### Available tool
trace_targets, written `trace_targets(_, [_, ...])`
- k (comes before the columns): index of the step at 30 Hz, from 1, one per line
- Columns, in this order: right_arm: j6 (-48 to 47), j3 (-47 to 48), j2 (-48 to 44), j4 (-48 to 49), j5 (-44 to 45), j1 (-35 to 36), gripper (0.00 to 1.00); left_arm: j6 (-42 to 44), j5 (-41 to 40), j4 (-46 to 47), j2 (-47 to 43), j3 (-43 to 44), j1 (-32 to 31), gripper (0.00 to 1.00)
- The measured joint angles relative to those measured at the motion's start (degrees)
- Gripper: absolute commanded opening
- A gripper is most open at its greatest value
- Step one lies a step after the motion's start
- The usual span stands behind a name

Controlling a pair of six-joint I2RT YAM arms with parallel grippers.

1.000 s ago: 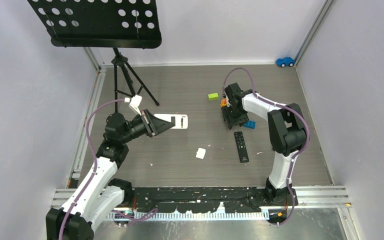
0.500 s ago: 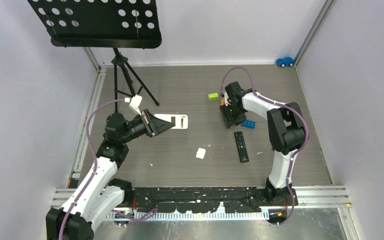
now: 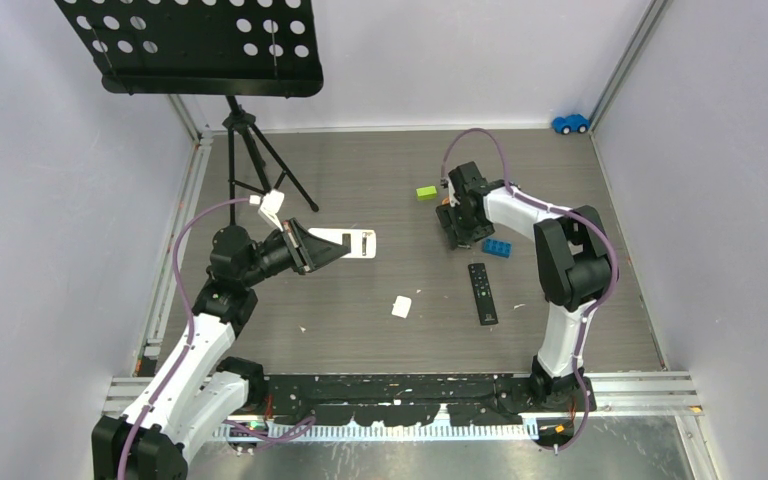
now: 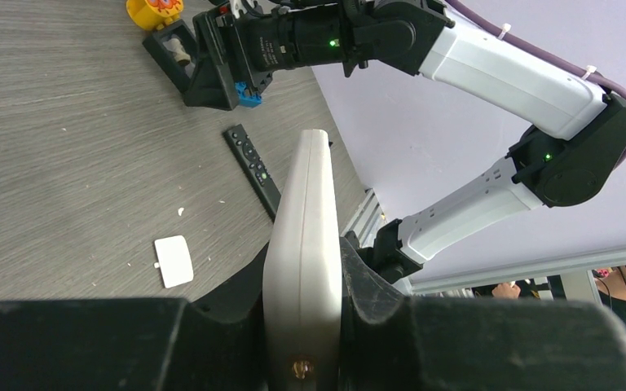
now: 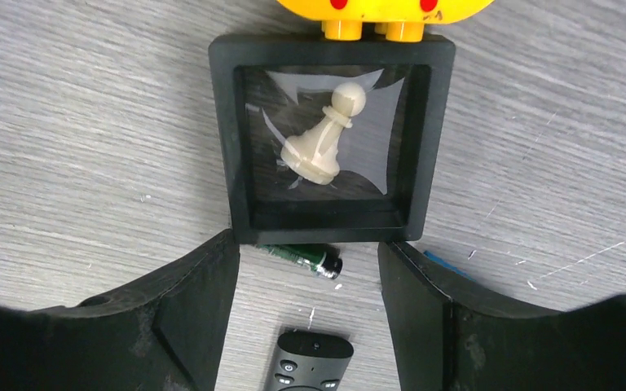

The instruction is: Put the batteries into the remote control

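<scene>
Battery [image 5: 300, 259] lower centre, tucked against black frame [image 5: 236, 122] | likely light, rigid, slick, rolls; pinch mid-barrel | right gripper [image 5: 306, 262] wide, empty | left gripper [image 4: 303, 285] clamps white remote [image 4: 306, 195]

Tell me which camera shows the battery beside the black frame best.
The right wrist view: the battery lies in plain sight between the open jaws of the right gripper, against the wall of the black frame. The top external view has the right gripper over that spot; the left wrist view is too far to show it.
</scene>
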Motion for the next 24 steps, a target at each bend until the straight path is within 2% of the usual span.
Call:
trace_targets(4, [-0.1,-0.6,-0.2,2.3,-0.3,0.0,0.65,0.0,0.0,0.0,0.0,0.0,0.0,0.00])
trace_targets(8, [-0.1,-0.7,-0.2,3.0,-1.4,0.0,0.53,0.0,0.0,0.0,0.0,0.0,0.0,0.00])
trace_targets(10, [0.0,-0.7,-0.1,3.0,-2.0,0.0,0.51,0.0,0.0,0.0,0.0,0.0,0.0,0.00])
trace_targets(24, [-1.0,-0.6,-0.2,1.1,-4.8,0.0,0.62,-0.1,0.0,0.0,-0.3,0.0,0.0,0.00])
